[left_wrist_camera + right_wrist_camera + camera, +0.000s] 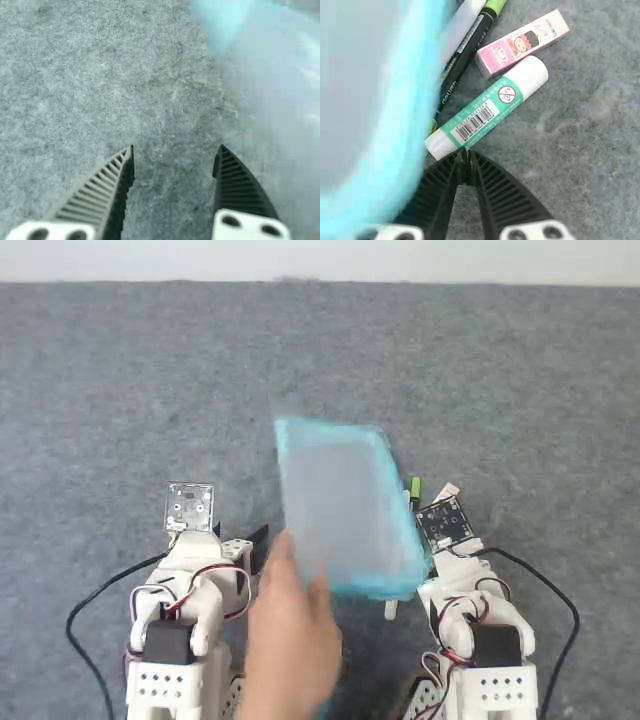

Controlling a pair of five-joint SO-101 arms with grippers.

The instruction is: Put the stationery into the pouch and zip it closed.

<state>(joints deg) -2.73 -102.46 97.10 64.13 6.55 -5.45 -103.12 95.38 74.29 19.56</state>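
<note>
Grey felt covered the bench [120, 370] from its near edge to the far one, where a pale strip of wall [300, 260] began.

Both arms sat at the near edge, well apart. Between them a person's hand [290, 630] came in over the near edge and held the pouch [345, 510] by its near left corner. The pouch was blurred, and it hung above the felt. It covered part of the stationery beside the right arm.

The left claw [176, 148] hovered over bare felt with its fingers spread wide and nothing between them; the pouch [270, 75] showed just beside it. The right claw [466, 152] had its fingertips pressed together, gripping nothing, just short of the capped end of a glue stick [487, 111]. A pink eraser [522, 42] lay just beside the stick's far end, and a black marker [465, 55] with a green end ran half under the pouch's blue rim [415, 125].

The pouch was a translucent rectangle edged in blue. Its long axis ran from the near edge towards the far edge, with the near end slanted towards the right arm. Which end carried the zip could not be made out.
</note>
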